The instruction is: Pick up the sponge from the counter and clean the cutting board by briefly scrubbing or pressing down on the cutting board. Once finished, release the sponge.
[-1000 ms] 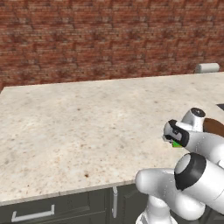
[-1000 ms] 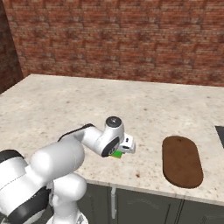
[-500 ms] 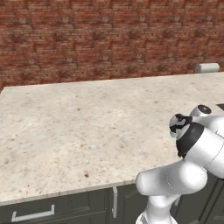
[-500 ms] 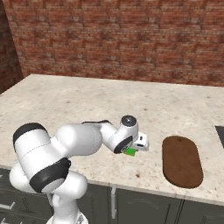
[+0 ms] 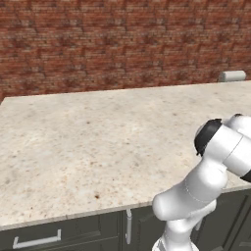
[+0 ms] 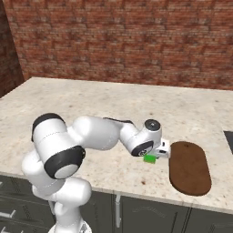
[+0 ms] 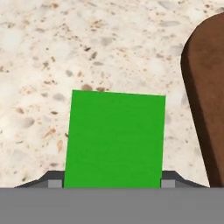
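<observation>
The green sponge [image 6: 150, 158] sits under the hand, with my gripper [image 6: 156, 153] shut on it just left of the cutting board [image 6: 189, 167]. In the hand view the sponge [image 7: 114, 138] spans the gap between the two finger tips of the gripper [image 7: 112, 181], held low over the speckled counter [image 7: 65, 52]. The dark brown cutting board [image 7: 208, 87] runs along the right edge there, a short way from the sponge. Whether the sponge touches the counter I cannot tell.
A grey cylinder [image 5: 231, 76] lies at the back right of the counter [image 5: 98, 132] by the brick wall. My own arm [image 6: 91, 136] stretches across the counter's front. Dark cabinets [image 5: 73, 233] run below the front edge.
The arm has swung right, carrying the sponge along the counter's front edge until it is right beside the cutting board's left rim. The grip has stayed the same.
</observation>
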Robot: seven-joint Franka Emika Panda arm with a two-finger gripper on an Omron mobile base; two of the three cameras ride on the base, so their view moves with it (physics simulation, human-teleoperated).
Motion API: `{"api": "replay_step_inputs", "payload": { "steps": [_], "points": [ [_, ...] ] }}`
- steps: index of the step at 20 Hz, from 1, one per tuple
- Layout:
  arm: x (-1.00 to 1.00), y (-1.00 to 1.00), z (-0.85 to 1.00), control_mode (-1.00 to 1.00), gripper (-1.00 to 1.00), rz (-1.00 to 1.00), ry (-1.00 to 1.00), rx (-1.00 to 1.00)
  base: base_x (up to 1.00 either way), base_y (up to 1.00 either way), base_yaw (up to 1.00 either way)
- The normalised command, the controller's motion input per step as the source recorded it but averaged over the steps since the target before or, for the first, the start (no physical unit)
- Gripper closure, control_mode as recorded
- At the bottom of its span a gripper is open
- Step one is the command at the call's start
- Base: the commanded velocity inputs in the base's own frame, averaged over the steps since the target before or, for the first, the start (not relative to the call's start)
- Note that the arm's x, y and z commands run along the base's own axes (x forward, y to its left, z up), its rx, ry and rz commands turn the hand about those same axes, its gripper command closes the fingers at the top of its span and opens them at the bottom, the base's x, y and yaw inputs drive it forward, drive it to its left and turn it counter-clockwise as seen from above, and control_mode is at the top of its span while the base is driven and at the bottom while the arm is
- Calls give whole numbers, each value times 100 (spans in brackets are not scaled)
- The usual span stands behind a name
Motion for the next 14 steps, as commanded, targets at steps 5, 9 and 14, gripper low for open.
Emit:
{"api": "replay_step_inputs", "payload": {
  "steps": [5,9,14],
  "points": [
    [2,-53,3,-100,100,-1,14,0,0,0,0],
    [0,-60,5,-100,100,0,16,0,0,0,0],
    [0,-62,1,-100,100,0,13,0,0,0,0]
  ]
}}
